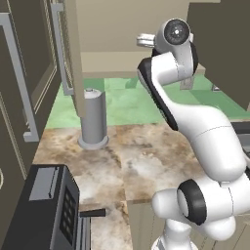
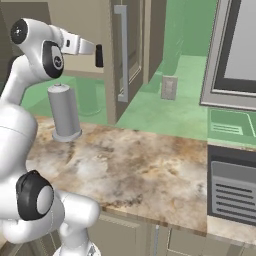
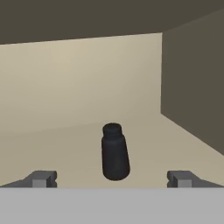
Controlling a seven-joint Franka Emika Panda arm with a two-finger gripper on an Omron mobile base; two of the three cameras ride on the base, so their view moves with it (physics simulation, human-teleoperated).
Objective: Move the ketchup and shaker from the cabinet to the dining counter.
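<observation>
Left base view showed the white arm reaching up and away from me toward the open cabinet (image 1: 97, 29), whose door with its long silver bar handle (image 1: 63, 53) stood swung out on the left. Below, on the marble counter (image 1: 146, 156), a tall grey cylinder on a round base (image 1: 93, 119) stood near the green backsplash, and a dark appliance (image 1: 53, 205) sat at the near left corner. The hand itself was mostly hidden behind the arm's wrist joint from this side.

Right base view gave a better look: the gripper (image 2: 99, 55) pointed into the cabinet opening at shelf height, just left of the open door's handle (image 2: 121, 55). The grey cylinder (image 2: 64, 112) stood beneath it on the counter, well below the hand.

Hand view looked straight along the gripper (image 3: 112, 178) onto the pale cabinet shelf (image 3: 57, 144). The shaker (image 3: 114, 153), small, black and tapered toward its cap, stood upright on the shelf, centred between the two fingertips (image 3: 41, 178) and a little ahead of them. The fingers were spread as wide as they go and had hold of nothing. I could not see the ketchup on this stretch of shelf.

The shaker looked light, rigid and smooth, so likely a bit slippery and easy to tip. I would take it by the broad lower body, below the taper, squarely from both sides.
</observation>
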